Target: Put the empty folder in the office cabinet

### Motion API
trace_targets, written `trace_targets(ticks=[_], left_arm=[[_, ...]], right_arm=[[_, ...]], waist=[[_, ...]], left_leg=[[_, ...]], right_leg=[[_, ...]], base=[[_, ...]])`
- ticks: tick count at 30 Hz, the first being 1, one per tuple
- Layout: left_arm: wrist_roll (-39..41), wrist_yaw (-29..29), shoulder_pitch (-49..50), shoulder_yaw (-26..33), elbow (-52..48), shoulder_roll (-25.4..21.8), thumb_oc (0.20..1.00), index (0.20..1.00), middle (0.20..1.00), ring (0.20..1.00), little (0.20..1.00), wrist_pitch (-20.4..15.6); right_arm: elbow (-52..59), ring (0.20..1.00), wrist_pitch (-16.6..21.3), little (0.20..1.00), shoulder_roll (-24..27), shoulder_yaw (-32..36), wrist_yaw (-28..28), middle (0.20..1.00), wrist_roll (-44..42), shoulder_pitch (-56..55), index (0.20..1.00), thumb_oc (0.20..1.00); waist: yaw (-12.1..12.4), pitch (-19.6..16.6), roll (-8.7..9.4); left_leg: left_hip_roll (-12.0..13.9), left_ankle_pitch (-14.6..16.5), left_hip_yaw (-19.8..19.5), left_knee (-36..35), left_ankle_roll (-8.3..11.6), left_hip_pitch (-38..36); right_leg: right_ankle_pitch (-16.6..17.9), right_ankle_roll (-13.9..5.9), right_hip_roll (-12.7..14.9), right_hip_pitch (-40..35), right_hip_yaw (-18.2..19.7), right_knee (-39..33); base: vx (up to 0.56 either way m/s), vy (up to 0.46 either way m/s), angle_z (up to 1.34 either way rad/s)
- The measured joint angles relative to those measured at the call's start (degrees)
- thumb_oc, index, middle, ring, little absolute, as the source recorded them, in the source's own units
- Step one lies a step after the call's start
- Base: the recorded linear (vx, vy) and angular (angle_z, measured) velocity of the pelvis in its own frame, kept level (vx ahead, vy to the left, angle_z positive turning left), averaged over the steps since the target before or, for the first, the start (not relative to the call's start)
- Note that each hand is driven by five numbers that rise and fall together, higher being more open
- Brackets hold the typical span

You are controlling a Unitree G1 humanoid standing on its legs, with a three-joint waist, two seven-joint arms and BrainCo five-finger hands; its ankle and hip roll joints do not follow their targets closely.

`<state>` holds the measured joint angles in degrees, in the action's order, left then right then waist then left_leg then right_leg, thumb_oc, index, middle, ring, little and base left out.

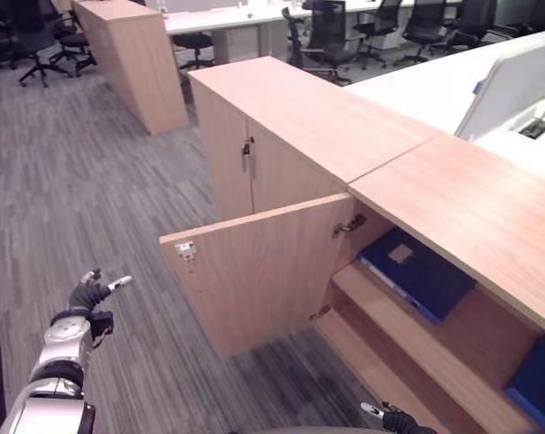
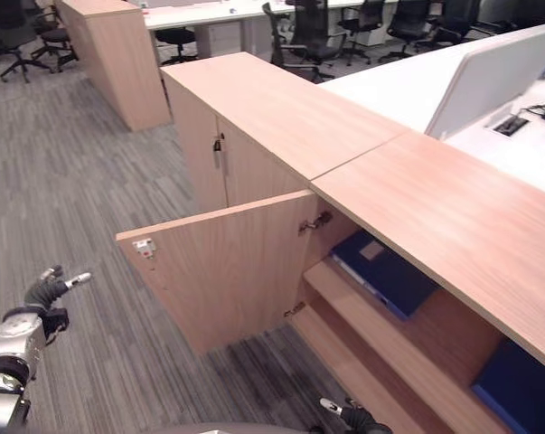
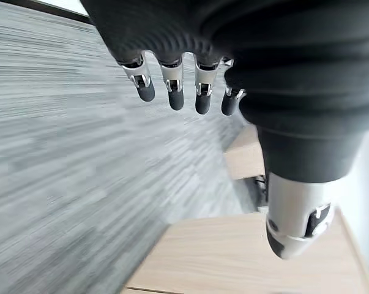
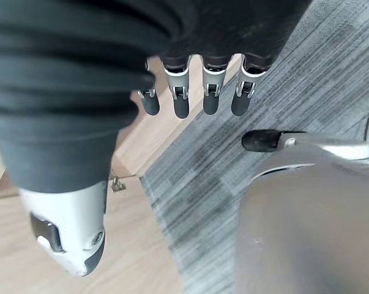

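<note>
A blue folder (image 1: pixel 417 271) lies flat on the upper shelf (image 1: pixel 394 316) of the wooden office cabinet (image 1: pixel 471 208), just behind its door (image 1: pixel 254 271), which stands swung open toward me. My left hand (image 1: pixel 89 294) hangs low on the left over the carpet, well away from the door. Its fingers (image 3: pixel 172 86) are straight and hold nothing. My right hand (image 1: pixel 400 421) shows at the bottom edge, below the cabinet's lower shelf. Its fingers (image 4: pixel 212 98) are also straight and empty.
A second blue item (image 1: pixel 536 384) sits on the cabinet's upper shelf at far right. A closed cabinet section (image 1: pixel 245 163) adjoins on the left. Another wooden cabinet (image 1: pixel 132 59) and office chairs (image 1: pixel 326 36) stand at the back, and a white desk (image 1: pixel 435 86) lies behind the cabinet.
</note>
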<state>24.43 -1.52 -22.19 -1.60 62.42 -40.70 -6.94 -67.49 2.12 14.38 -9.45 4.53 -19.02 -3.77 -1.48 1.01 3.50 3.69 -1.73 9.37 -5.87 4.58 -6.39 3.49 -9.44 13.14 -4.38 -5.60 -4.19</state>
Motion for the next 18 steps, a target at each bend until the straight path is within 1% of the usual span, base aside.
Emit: trace_targets(ticks=[2, 3, 4, 7, 10, 12, 13, 14, 16, 17, 18], left_arm=[[0.05, -0.17, -0.96, -0.2, -0.04, -0.64, 1.0, 1.0, 1.0, 1.0, 1.0, -0.2], [0.07, -0.26, -1.29, -0.5, -0.02, -1.08, 1.0, 1.0, 1.0, 1.0, 1.0, -0.18], [0.07, -0.38, -1.42, -0.68, -0.01, -1.55, 1.0, 1.0, 1.0, 1.0, 1.0, -0.15], [0.09, -0.72, -3.96, -2.92, 0.01, -2.64, 1.0, 1.0, 1.0, 1.0, 1.0, -0.1], [0.12, -0.77, -5.79, -4.09, 0.04, -2.49, 1.0, 1.0, 1.0, 1.0, 1.0, -0.09], [0.1, -0.87, -6.29, -5.31, 0.06, -2.1, 1.0, 1.0, 1.0, 1.0, 1.0, -0.1], [0.1, -0.78, -6.7, -5.36, 0.07, -1.33, 1.0, 1.0, 1.0, 1.0, 1.0, -0.1], [0.15, -0.49, -7.12, -5.41, 0.1, 0.12, 1.0, 1.0, 1.0, 1.0, 1.0, -0.16], [0.19, -0.37, -7.25, -5.71, 0.22, 1.52, 1.0, 1.0, 1.0, 1.0, 1.0, -0.18], [0.23, -0.35, -7.25, -6.46, 0.67, 3.06, 1.0, 1.0, 1.0, 1.0, 1.0, -0.15], [0.78, -0.14, -7.29, -6.5, 0.74, 3.28, 1.0, 1.0, 1.0, 1.0, 1.0, -0.15]], right_arm=[[-0.03, 1.0, -0.13, 1.0, 0.27, -0.01, 0.13, 1.0, 0.0, -0.43, 1.0, 1.0], [-0.04, 1.0, -0.14, 1.0, 0.29, 0.03, 0.23, 1.0, 0.0, -0.82, 1.0, 1.0], [-0.02, 1.0, -0.13, 1.0, 0.29, 0.05, 0.35, 1.0, 0.0, -0.95, 1.0, 1.0], [-0.02, 1.0, -0.15, 1.0, 0.36, 0.12, 0.48, 1.0, 0.0, -2.21, 1.0, 1.0], [0.01, 1.0, -0.16, 1.0, 0.37, 0.13, 0.49, 1.0, -0.01, -2.5, 1.0, 1.0], [0.01, 1.0, -0.19, 1.0, 0.37, 0.13, 0.51, 1.0, -0.02, -2.61, 1.0, 1.0], [0.0, 1.0, -0.16, 1.0, 0.37, 0.15, 0.52, 1.0, -0.02, -2.71, 1.0, 1.0], [-0.01, 1.0, -0.16, 1.0, 0.37, 0.35, 0.51, 1.0, -0.03, -3.2, 1.0, 1.0], [-0.03, 1.0, -0.16, 1.0, 0.37, 0.36, 0.51, 1.0, -0.03, -2.66, 1.0, 1.0], [0.01, 1.0, -0.15, 1.0, 0.37, 0.35, 0.52, 1.0, -0.04, -1.81, 1.0, 1.0], [0.01, 1.0, -0.14, 1.0, 0.36, 0.36, 0.51, 1.0, -0.04, -2.07, 1.0, 1.0]], waist=[[-0.13, -0.45, 0.4], [-1.07, -0.89, 0.93], [-1.38, -0.99, 1.05], [-2.21, -1.71, 2.44], [-2.9, -1.75, 2.74], [-3.18, -1.63, 2.49], [-3.69, -1.56, 2.39], [-4.02, -1.66, 2.71], [-4.12, -1.58, 2.55], [-4.36, -1.32, 2.42], [-4.71, -1.32, 2.52]], left_leg=[[0.18, 0.19, 0.86, 0.0, 0.12, 0.02], [0.18, 0.36, 1.17, 0.0, 0.34, -0.21], [0.21, 0.36, 1.36, 0.0, 0.35, -0.22], [0.31, 0.3, 2.3, 0.0, 0.3, 0.02], [0.28, 0.31, 3.06, 0.0, 0.3, 0.28], [0.38, 0.12, 3.74, 0.01, 0.02, 0.31], [0.46, 0.12, 3.76, 0.01, 0.04, 0.34], [0.49, 0.13, 3.76, 0.01, 0.05, 0.43], [0.52, 0.13, 4.0, 0.01, 0.03, 0.57], [0.55, 0.13, 4.48, 0.01, 0.0, 0.64], [0.56, 0.14, 4.66, 0.01, 0.01, 0.61]], right_leg=[[0.0, -0.09, 0.08, 0.36, 0.51, 0.12], [0.04, -0.12, 0.01, 0.56, 0.84, 0.14], [0.04, -0.12, -0.07, 0.82, 1.1, 0.26], [0.16, -0.25, -0.15, 1.97, 2.07, 0.86], [0.44, -0.33, -0.17, 2.9, 3.05, 1.03], [0.58, -0.26, -0.32, 3.23, 3.41, 1.01], [0.66, -0.18, -0.46, 3.31, 3.43, 0.98], [0.81, -0.08, -0.6, 3.57, 3.49, 1.2], [0.87, -0.08, -0.62, 3.97, 3.51, 1.57], [1.13, -0.08, -0.6, 4.43, 3.58, 1.6], [1.15, -0.07, -0.66, 4.46, 3.66, 1.56]], base=[[0.04, 0.046, -0.22], [0.03, 0.058, -0.15], [0.03, 0.055, -0.18], [0.01, 0.051, -0.15], [0.01, 0.037, -0.16], [0.0, 0.04, -0.13], [-0.01, 0.035, -0.05], [0.0, 0.04, -0.02], [0.0, 0.032, -0.09], [0.0, 0.025, -0.16], [0.0, 0.023, -0.13]])
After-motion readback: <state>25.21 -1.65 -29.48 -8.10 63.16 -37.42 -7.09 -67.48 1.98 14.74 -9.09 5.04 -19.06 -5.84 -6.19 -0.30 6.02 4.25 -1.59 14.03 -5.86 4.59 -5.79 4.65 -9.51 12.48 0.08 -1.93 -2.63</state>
